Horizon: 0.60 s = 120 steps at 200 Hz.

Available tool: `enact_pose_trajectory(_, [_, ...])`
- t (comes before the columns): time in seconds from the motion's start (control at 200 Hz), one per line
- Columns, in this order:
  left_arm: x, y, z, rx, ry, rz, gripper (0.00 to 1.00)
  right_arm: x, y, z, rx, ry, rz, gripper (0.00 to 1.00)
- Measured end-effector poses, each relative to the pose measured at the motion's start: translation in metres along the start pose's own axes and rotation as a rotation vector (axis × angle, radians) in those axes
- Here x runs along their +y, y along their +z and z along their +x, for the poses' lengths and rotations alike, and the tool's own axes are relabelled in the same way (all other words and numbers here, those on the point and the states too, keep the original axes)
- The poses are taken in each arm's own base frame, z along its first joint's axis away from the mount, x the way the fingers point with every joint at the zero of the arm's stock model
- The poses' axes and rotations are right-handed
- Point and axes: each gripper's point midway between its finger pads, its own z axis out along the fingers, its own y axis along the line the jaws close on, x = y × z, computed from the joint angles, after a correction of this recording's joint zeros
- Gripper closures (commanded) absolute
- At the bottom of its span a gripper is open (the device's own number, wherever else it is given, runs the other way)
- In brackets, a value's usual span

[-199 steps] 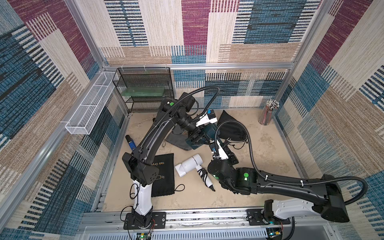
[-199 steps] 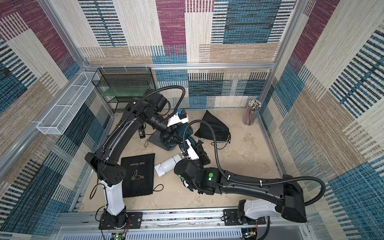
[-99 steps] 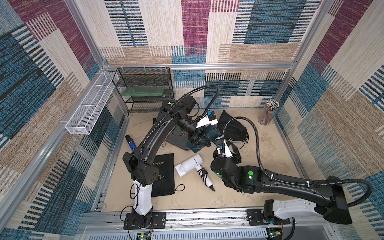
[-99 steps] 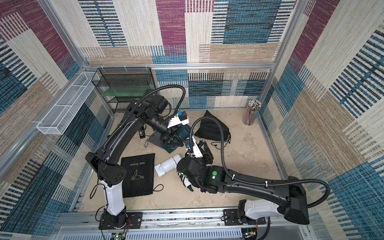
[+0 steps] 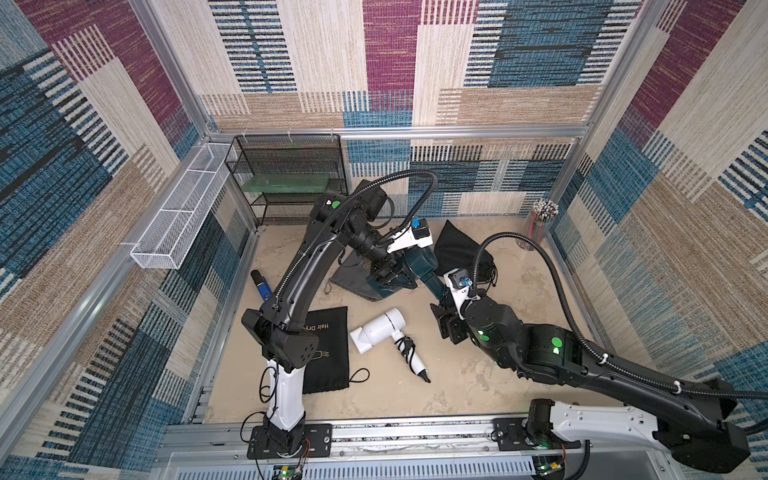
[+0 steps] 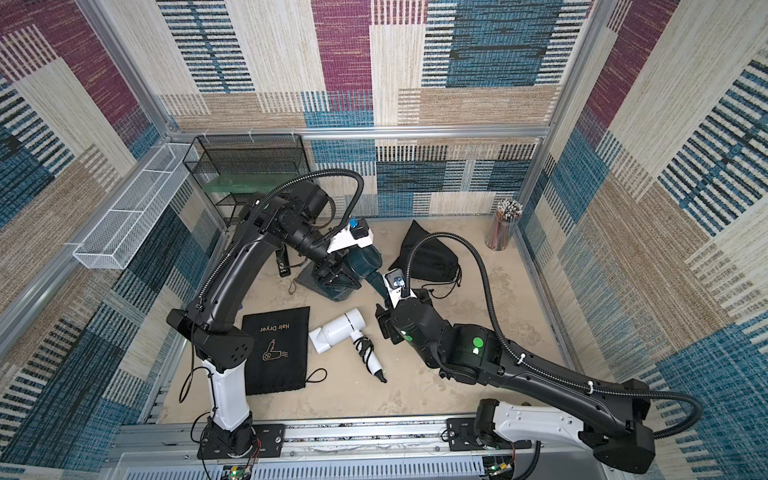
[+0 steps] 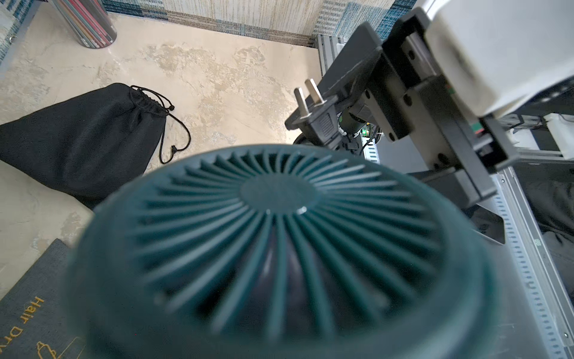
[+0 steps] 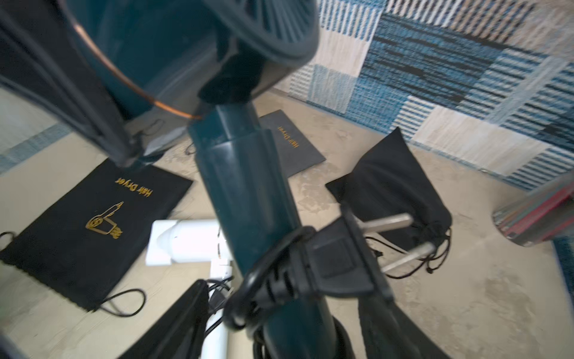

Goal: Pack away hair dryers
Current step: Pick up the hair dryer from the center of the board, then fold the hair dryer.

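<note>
Top views both show the dark teal plastic hair dryer (image 5: 419,265) (image 6: 365,259) held towards the back of the mottled beige tabletop (image 5: 519,299), over the edge of a flat grey fabric pouch (image 5: 353,279). The left gripper (image 5: 390,276) (image 6: 332,279) is clamped around its fat barrel; whether the nozzle touches the pouch cannot be told. In the left wrist view the dryer's round finned rear grille (image 7: 273,236) fills most of the picture.

The right gripper (image 5: 444,316) (image 8: 279,310) sits at the far end of the dryer's handle (image 8: 248,186). Its two black fingers (image 8: 177,323) are spread wide, one on each side of the handle with a gap showing, pinching nothing. A black two-pin plug (image 8: 335,261) (image 7: 313,121) and its looped black cord lie against the handle just above them.

A white plastic hair dryer (image 5: 380,332) (image 6: 338,330) (image 8: 186,242), cord bundled on its handle, lies on its side on the tabletop. It is between a flat black drawstring pouch printed "Hair Dryer" (image 5: 328,357) (image 6: 276,353) and the right gripper, touched by neither arm. A bulging black drawstring bag (image 5: 457,253) (image 7: 77,133) rests just behind the teal dryer.
</note>
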Motion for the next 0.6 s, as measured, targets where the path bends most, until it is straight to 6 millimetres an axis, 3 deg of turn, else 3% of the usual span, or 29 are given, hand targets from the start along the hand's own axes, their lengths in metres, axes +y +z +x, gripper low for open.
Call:
enact_pose_trajectory(0.19, [-0.006,-0.003,0.001,0.001,0.044,0.002,1.0,0.009,-0.006,0.003,0.044,0.054,-0.173,0.23])
enact_pose_trajectory(0.451, [-0.012,-0.006,0.001,-0.01,0.073,0.007,1.0,-0.017,-0.019,-0.005,0.015,0.139,-0.268,0.26])
enact_pose_trajectory(0.601, [-0.013,-0.007,-0.002,-0.021,0.082,0.004,1.0,-0.021,-0.019,-0.006,0.025,0.162,-0.341,0.29])
